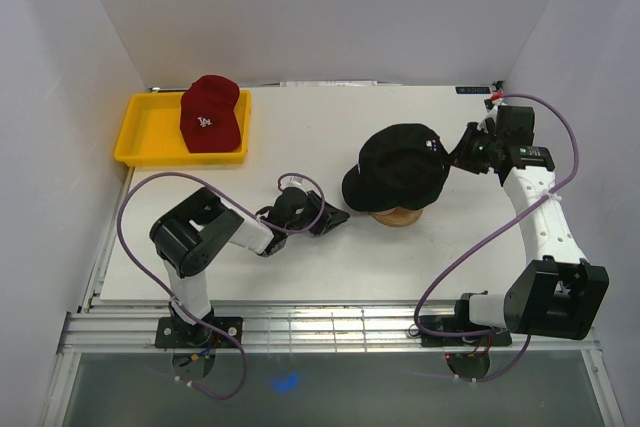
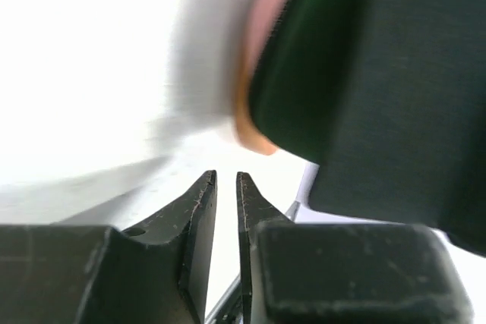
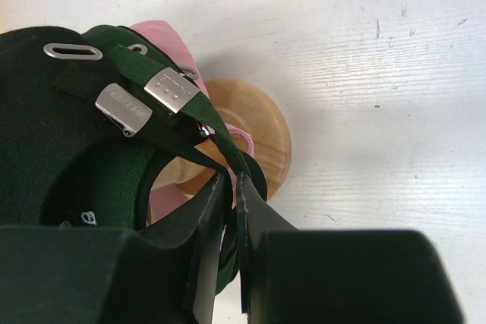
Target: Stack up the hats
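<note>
Open table (image 1: 300, 137) separates the yellow tray (image 1: 140, 137) from the hat stack (image 1: 400, 167), hemmed by the left claw (image 1: 337, 219) and right claw (image 1: 453, 155).

Caps: 3 for sure. 1 red cap (image 1: 210, 112), far left; 1 black cap (image 1: 400, 162), mid-right; 1 dark green cap (image 3: 114, 47) tucked under the black one, seen only in the rt wrist view. Plus 1 pink fabric bit (image 3: 163, 36) beneath those, can't tell if it's a 4th cap.
Other: 1 yellow tray (image 1: 150, 135), 1 wooden stand (image 1: 398, 217), 2 metal strap buckles (image 3: 171, 89).
Arms: 2, i.e. left arm (image 1: 200, 232) & right arm (image 1: 545, 222).
2 purple cables (image 1: 128, 202), 1 per arm.
</note>
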Controlling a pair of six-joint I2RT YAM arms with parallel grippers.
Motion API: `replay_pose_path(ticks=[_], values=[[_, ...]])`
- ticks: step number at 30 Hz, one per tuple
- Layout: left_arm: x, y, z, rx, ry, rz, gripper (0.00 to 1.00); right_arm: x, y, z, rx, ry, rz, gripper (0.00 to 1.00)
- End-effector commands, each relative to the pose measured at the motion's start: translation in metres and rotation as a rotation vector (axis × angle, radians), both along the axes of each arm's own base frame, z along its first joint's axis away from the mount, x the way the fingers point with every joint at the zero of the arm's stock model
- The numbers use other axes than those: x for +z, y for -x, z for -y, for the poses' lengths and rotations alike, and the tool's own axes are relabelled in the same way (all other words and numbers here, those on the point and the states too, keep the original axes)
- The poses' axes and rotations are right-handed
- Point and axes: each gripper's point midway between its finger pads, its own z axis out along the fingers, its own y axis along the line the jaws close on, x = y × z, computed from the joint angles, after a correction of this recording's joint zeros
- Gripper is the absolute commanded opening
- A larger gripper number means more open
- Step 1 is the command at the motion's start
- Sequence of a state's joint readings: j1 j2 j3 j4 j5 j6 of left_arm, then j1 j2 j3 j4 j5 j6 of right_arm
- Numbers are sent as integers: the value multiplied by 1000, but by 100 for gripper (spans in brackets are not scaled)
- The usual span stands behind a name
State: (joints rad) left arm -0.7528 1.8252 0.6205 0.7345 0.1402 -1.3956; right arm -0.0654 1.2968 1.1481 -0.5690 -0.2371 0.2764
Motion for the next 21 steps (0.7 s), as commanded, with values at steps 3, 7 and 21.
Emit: replay_pose_path(ticks=[3, 7, 21], values=[[-6, -2, 2, -3, -46, -13, 0, -2, -1, 9, -16, 40, 11, 16], [5, -1, -2, 0, -50, 17, 0, 1, -1, 10, -16, 40, 19, 16], [54, 3, -19, 34, 29, 170, 57, 8, -4, 10, -14, 36, 37, 17]])
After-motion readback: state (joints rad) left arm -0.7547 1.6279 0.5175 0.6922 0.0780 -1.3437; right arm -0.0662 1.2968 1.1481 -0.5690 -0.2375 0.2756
